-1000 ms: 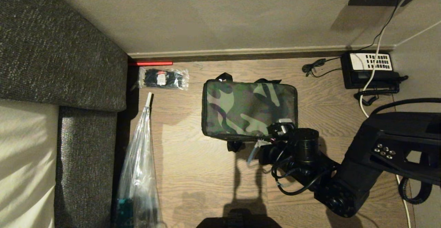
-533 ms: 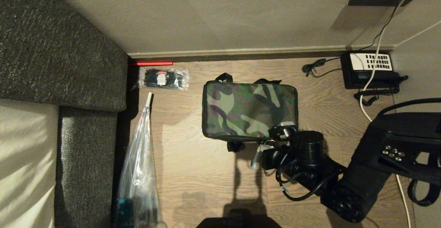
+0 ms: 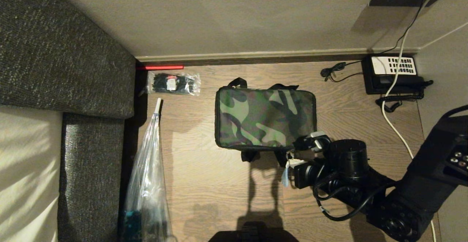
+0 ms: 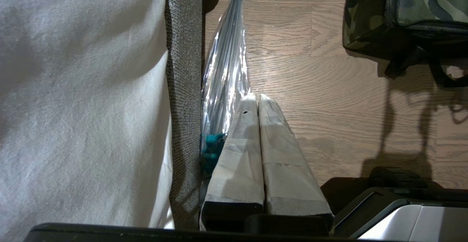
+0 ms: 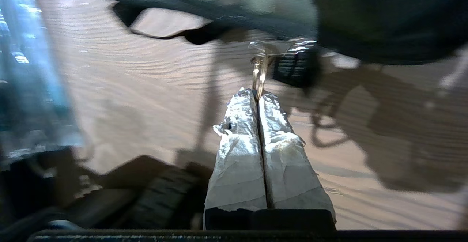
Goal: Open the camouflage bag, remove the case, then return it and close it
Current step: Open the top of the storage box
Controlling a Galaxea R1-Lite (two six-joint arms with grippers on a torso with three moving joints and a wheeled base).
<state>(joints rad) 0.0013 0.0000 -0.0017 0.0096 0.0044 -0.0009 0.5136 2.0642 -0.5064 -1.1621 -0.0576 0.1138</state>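
The camouflage bag (image 3: 265,117) lies flat on the wood floor with its green lid down and black strap handles at both long sides. The case does not show. My right gripper (image 3: 290,161) is at the bag's near right corner. In the right wrist view it (image 5: 258,94) is shut on a small metal zip pull ring (image 5: 259,75) that hangs from the bag's edge (image 5: 384,19). My left gripper (image 4: 255,97) is parked low beside the sofa, shut and empty, with a corner of the bag (image 4: 420,4) off to one side.
A grey sofa (image 3: 62,70) walls off the left. Beside it lie an umbrella in clear plastic (image 3: 148,176) and a clear packet of black ties (image 3: 173,83). A black telephone (image 3: 393,74) with cords sits at the back right by the wall.
My right arm has swung to the right along the bag's near edge, jaws staying shut on the zip pull. The bag has stayed in place.
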